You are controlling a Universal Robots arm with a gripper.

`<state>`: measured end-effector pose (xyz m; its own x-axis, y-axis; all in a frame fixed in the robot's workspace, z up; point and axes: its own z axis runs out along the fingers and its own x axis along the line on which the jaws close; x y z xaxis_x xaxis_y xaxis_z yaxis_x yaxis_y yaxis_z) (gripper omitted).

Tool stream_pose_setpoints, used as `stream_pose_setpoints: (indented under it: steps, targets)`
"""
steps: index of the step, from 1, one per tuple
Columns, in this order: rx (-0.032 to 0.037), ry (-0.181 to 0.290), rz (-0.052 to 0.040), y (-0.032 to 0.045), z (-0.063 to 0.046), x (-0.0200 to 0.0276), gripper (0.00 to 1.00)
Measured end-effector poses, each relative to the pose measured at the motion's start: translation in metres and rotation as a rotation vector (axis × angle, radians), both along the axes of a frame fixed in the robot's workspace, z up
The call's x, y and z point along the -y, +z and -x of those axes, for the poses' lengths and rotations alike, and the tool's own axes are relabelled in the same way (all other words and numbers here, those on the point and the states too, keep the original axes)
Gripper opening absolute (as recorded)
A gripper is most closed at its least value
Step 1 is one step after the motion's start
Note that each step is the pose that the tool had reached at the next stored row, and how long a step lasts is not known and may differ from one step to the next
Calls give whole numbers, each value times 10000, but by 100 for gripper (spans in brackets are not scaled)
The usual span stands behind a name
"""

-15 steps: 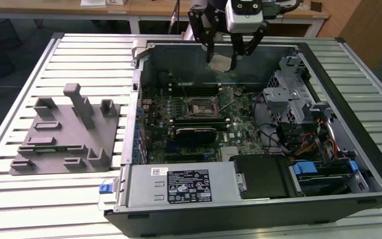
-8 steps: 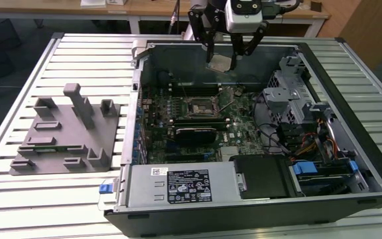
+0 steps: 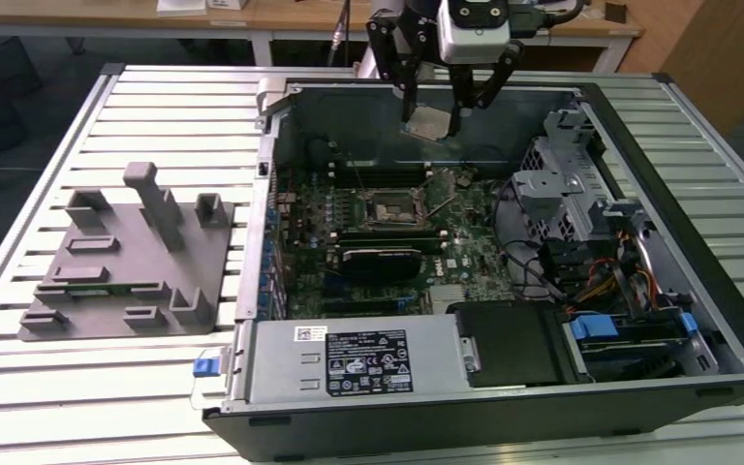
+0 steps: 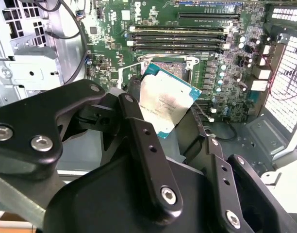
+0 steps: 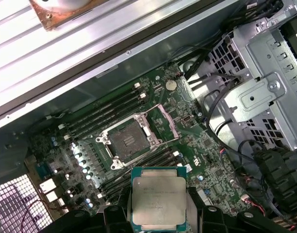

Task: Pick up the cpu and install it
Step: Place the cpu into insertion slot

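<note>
The cpu (image 5: 158,204) shows a pale silver top bordered in teal-green, the tool (image 3: 433,120) is black, the motherboard (image 3: 465,225) is dark green with black slots, the tray (image 3: 127,262) is plain matt grey, and the desk (image 3: 152,107) is pale silver with parallel ribs.

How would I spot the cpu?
Find the open computer case, then the black end effector hanging over it. The cpu is the small flat silver square gripped there, above the green motherboard, unlike the dark empty socket below.
</note>
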<state>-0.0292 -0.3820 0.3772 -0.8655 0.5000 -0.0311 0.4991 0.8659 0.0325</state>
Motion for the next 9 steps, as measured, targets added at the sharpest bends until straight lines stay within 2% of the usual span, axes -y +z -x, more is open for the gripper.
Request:
stream_pose_setpoints:
  steps: [9]
  targets:
    - [0,-233,0,-1,0,0,53]
